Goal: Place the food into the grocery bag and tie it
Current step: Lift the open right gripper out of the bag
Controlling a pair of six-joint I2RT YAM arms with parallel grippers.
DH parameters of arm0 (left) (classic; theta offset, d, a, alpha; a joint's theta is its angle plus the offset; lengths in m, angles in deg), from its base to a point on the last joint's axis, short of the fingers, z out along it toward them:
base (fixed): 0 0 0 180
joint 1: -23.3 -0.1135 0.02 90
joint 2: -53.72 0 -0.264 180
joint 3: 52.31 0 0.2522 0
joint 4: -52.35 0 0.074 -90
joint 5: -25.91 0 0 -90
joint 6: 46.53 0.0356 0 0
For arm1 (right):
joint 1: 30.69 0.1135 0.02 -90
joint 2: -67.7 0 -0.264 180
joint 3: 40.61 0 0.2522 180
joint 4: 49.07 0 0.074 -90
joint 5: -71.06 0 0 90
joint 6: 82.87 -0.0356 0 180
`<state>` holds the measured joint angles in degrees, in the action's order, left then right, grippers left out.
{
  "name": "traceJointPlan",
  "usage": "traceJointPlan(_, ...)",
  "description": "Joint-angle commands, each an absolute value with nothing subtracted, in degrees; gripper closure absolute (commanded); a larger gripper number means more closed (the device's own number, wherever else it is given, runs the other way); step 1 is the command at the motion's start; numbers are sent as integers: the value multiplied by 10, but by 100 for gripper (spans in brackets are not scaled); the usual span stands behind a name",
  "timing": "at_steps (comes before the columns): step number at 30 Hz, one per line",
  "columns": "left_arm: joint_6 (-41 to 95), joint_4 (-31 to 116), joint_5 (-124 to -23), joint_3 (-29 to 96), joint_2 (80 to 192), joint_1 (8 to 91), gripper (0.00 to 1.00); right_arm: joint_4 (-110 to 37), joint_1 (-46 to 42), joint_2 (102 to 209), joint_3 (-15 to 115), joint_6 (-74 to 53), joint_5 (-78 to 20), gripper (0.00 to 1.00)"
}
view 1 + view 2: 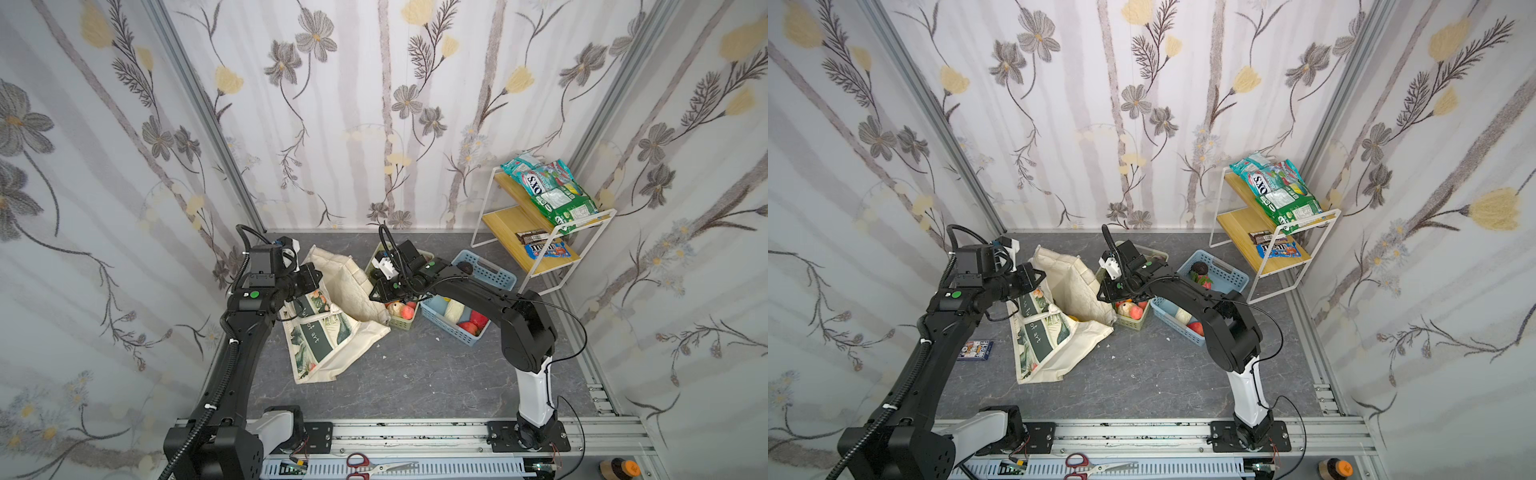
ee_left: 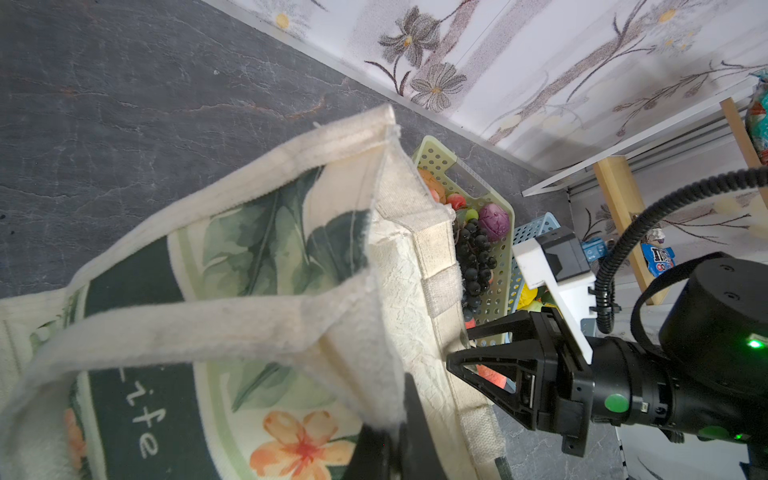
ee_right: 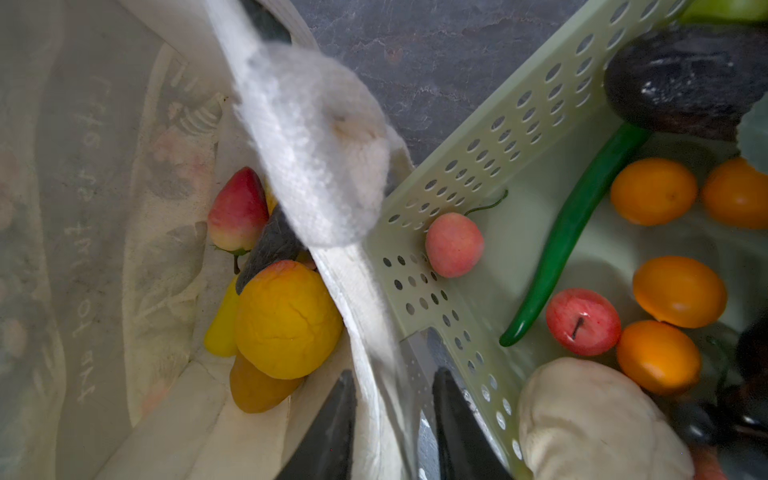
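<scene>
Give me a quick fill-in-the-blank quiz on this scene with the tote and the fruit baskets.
1. The big yellow fruit lies inside the ____.
2. The green chili lies in the pale ____ basket.
3. The scissors have ____ handles.
4. Beside the black grapes sits a ____ cabbage.

Missing words: grocery bag; green; red; purple.

Robot lab data-collection cell, dressed as home. Floral wallpaper panels (image 1: pixel 374 104) on bare aluminium frame posts (image 1: pixel 208 120), three sides. Two arms (image 1: pixel 232 365) bolted to aluminium rail (image 1: pixel 415 432) at 6 o'clock edge of slate-look counter (image 1: pixel 415 374); scissors (image 1: pixel 374 465) beside rail. Props: toy food (image 1: pixel 401 309), snack packets (image 1: pixel 557 195) on wire rack (image 1: pixel 505 220) at 2 o'clock.
</scene>
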<state>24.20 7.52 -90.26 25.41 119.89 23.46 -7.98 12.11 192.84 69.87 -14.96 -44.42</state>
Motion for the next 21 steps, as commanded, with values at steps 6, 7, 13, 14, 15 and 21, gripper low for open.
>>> traceJointPlan(6,247,111,-904,260,1199,232,100,-120,122,1907,698,-168,-464,87)
traceJointPlan(7,247,110,-904,260,1199,231,100,-120,122,1903,697,-169,-464,88)
traceJointPlan(13,242,103,-895,259,1197,223,100,-136,125,1867,701,-195,-462,90)
traceJointPlan(14,241,101,-895,259,1196,221,100,-139,126,1862,703,-201,-460,90)
traceJointPlan(15,240,99,-894,260,1194,219,100,-142,127,1857,706,-208,-455,91)
traceJointPlan(21,233,96,-892,258,1190,212,100,-155,128,1842,717,-236,-439,92)
